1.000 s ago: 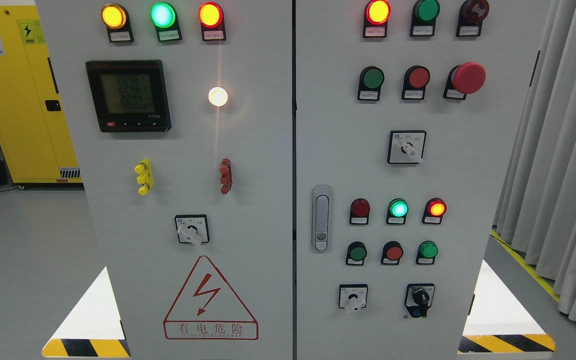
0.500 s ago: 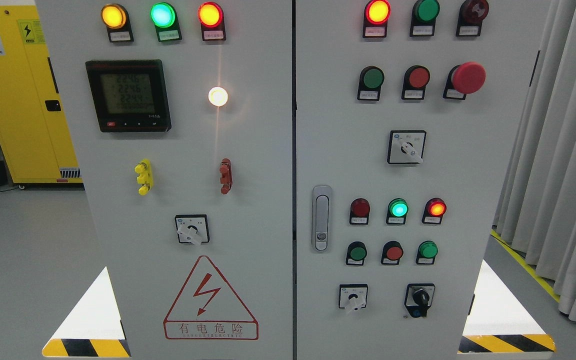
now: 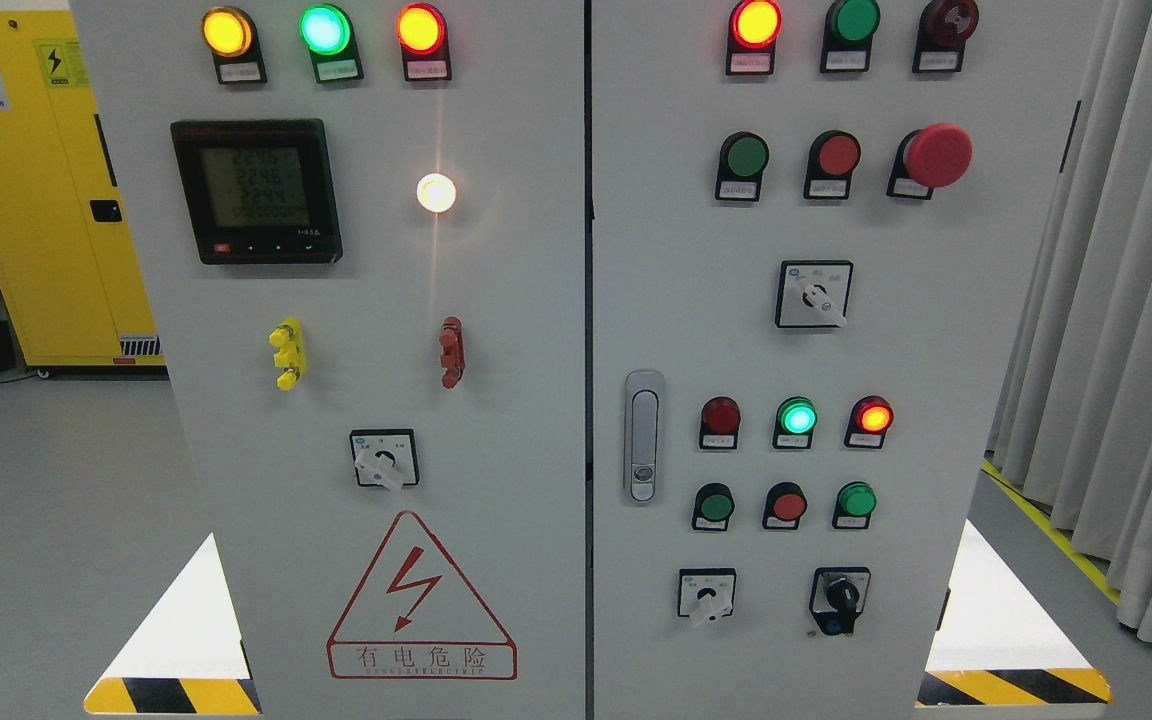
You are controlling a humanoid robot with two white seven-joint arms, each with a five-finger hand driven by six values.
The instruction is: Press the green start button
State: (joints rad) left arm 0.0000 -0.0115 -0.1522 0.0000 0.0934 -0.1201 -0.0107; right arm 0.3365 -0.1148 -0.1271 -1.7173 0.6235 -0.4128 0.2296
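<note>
Head view, green button (image 3: 743, 157) unlit, label illegible

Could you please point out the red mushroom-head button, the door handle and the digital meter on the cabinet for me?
red mushroom-head button (image 3: 938, 155): head view, centre of its domed red cap.
door handle (image 3: 644, 436): head view, middle of the grey lever.
digital meter (image 3: 256, 190): head view, centre of its lit screen.

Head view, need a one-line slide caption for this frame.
Grey two-door control cabinet faces the camera, round green push button beside red push button and red mushroom stop; neither robot hand in view.
</note>
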